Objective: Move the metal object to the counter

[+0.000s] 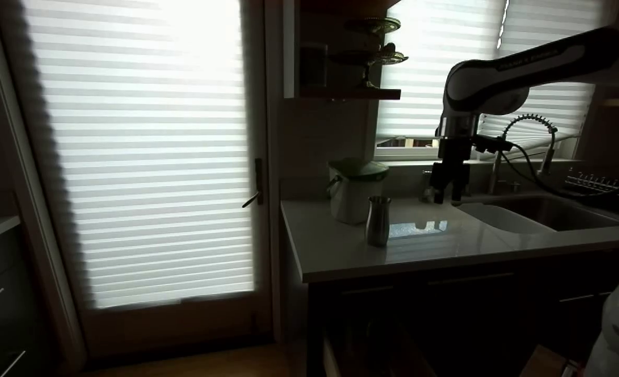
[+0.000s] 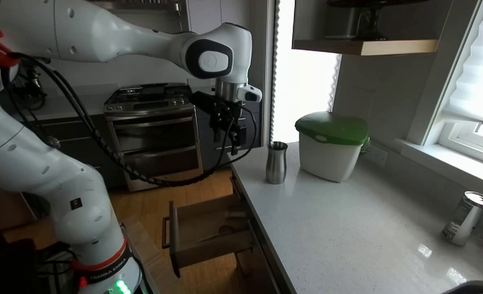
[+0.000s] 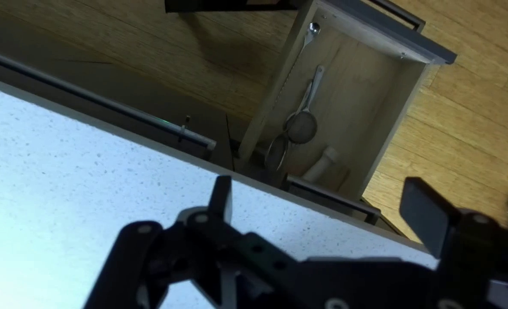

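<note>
The metal object is a dull-grey upright cylinder with a narrowed waist, seen in both exterior views [image 1: 378, 222] [image 2: 276, 162]. It stands on the pale counter [image 1: 335, 259] [image 2: 327, 232], near its end and beside the lidded pot. The metal object is out of the wrist view. My gripper [image 1: 447, 200] [image 2: 226, 143] hangs above counter level, pointing down, apart from the metal object. In the wrist view my gripper [image 3: 319, 189] has its two fingers wide apart with nothing between them, above the counter's front edge [image 3: 129, 189].
A pale pot with a green lid [image 1: 353, 193] [image 2: 333, 145] stands close to the metal object. A silver can [image 2: 466, 218] leans on the counter near the wall. An open drawer [image 2: 212, 232] [image 3: 348, 94] with strainers juts out below the counter. A sink [image 1: 565, 212] and faucet [image 1: 497, 173] are further along.
</note>
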`<state>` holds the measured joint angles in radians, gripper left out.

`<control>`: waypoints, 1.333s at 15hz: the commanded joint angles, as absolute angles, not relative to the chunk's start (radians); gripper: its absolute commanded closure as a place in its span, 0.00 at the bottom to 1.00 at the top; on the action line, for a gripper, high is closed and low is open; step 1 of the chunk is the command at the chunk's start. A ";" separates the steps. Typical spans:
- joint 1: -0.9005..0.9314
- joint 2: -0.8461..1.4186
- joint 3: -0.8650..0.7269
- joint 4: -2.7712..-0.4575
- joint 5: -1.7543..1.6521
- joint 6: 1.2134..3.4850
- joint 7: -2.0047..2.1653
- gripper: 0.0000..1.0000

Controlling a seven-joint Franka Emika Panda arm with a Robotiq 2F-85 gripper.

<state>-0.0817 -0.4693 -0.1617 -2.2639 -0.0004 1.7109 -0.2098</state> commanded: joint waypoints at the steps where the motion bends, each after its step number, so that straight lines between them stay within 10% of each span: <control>1: -0.076 -0.540 -0.089 -2.401 0.026 1.797 -0.057 0.00; 12: -0.012 -0.347 0.075 -2.740 0.052 2.463 0.232 0.00; 20: -0.013 -0.342 0.072 -2.731 0.038 2.450 0.231 0.00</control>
<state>-0.0158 -0.3415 0.0756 -2.7322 0.0395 2.4524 0.2302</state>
